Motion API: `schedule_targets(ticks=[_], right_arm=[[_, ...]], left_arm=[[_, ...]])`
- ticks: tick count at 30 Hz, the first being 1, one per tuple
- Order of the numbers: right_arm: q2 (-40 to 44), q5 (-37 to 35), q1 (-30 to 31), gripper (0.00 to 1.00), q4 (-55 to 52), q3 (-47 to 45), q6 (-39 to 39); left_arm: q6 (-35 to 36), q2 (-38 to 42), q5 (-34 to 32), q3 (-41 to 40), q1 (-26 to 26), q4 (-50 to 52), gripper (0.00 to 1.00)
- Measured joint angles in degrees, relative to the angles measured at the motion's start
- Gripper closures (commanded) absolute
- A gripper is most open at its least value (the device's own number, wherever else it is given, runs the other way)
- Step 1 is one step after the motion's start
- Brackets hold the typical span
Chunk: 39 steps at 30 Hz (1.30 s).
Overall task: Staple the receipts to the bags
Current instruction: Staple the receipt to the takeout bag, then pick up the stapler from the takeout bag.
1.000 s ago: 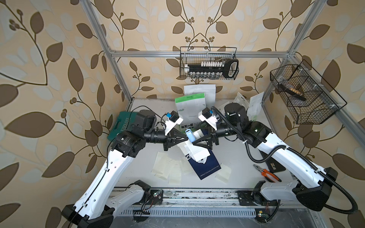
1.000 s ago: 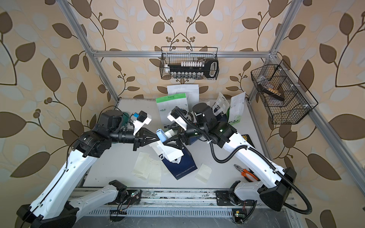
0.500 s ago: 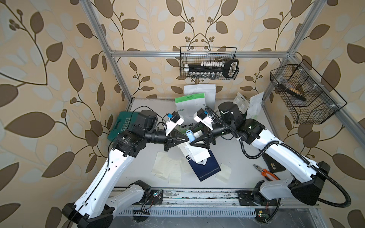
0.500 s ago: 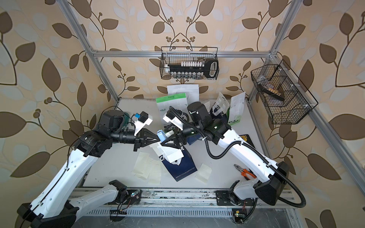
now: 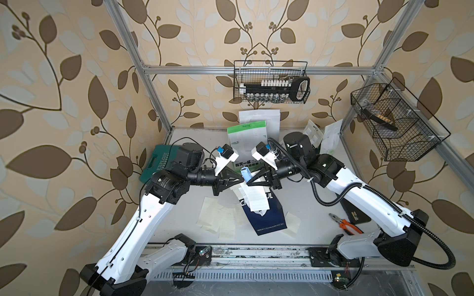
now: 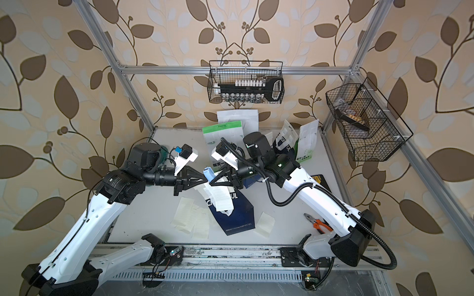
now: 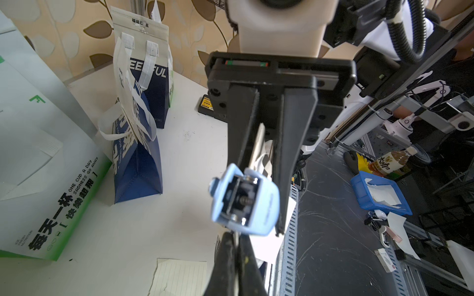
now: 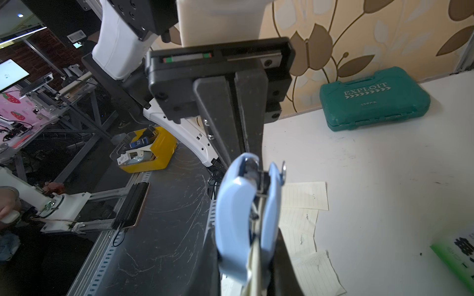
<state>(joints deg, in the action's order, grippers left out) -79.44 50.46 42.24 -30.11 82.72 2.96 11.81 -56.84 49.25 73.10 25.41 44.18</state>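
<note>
1. Right gripper (image 5: 249,180) jaws have closed from spread and now squeeze the light-blue stapler (image 7: 243,202).
2. Left gripper (image 5: 240,180) jaws are pressed together, apparently pinching the navy bag (image 5: 269,217) top edge.
3. One receipt (image 5: 257,201) lies on that bag, its upper end at the stapler.
4. Other receipts (image 5: 218,217) lie loose on the table (image 5: 184,217) beside the bag.

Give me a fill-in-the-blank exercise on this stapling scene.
The right gripper is shut on the light-blue ____.
The teal tool case bears the word ____.
The pliers beside the right arm have ____ handles.
Missing words: stapler; EXPLOIT; orange.
</note>
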Motion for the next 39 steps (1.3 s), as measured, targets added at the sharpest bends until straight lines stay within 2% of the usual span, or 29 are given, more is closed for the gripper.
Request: schedule_targets(ticks=[7,8,9,10,12,16,19,21,22,25,29,34,39], right_arm=[[0.7,0.8,-0.4,1.00,3.4,-1.2,-1.5],[0.8,0.8,-0.5,0.86,3.6,-1.2,-1.9],[0.8,0.6,-0.5,0.57,3.7,-1.2,-2.1],[0.8,0.3,-0.5,0.44,3.8,-1.2,-2.5],[0.9,-1.0,-0.5,0.23,4.5,-1.2,-3.1],[2.2,-5.7,-1.0,0.08,6.2,-2.0,-4.7],[4.5,-10.0,-1.1,0.07,7.4,-2.3,-6.1],[6.6,-13.6,-1.1,0.09,8.5,-2.4,-7.1],[7.7,-15.4,-1.0,0.17,9.3,-2.4,-7.6],[10.5,-22.2,0.4,0.51,11.0,-2.3,-8.6],[11.1,-32.6,6.9,0.52,11.5,-1.5,-7.7],[6.5,-47.0,16.3,0.50,11.5,0.1,-4.3],[1.7,-59.5,20.5,0.47,11.9,0.2,-0.9]], left_arm=[[-0.3,0.6,0.2,0.0,0.0,-1.4,1.00],[-0.4,0.6,0.1,0.0,0.0,-1.6,1.00],[-0.5,0.7,0.0,0.0,0.0,-1.7,1.00],[-0.8,0.7,-0.1,0.0,0.0,-2.0,1.00],[-1.4,0.7,-0.3,0.0,0.1,-2.3,1.00],[-2.9,0.9,-1.1,0.0,0.2,-3.0,1.00],[-4.2,1.0,-2.5,0.0,0.2,-3.7,1.00],[-5.1,1.0,-3.7,-0.1,0.2,-4.0,1.00],[-5.8,1.0,-4.5,-0.1,0.2,-4.2,1.00],[-7.8,1.0,-6.6,-0.1,0.2,-4.7,1.00],[-10.5,0.9,-10.2,-0.1,0.2,-5.4,1.00],[-12.1,0.5,-12.8,-0.1,0.2,-5.2,1.00],[-12.7,0.5,-13.9,-0.1,0.2,-4.9,1.00]])
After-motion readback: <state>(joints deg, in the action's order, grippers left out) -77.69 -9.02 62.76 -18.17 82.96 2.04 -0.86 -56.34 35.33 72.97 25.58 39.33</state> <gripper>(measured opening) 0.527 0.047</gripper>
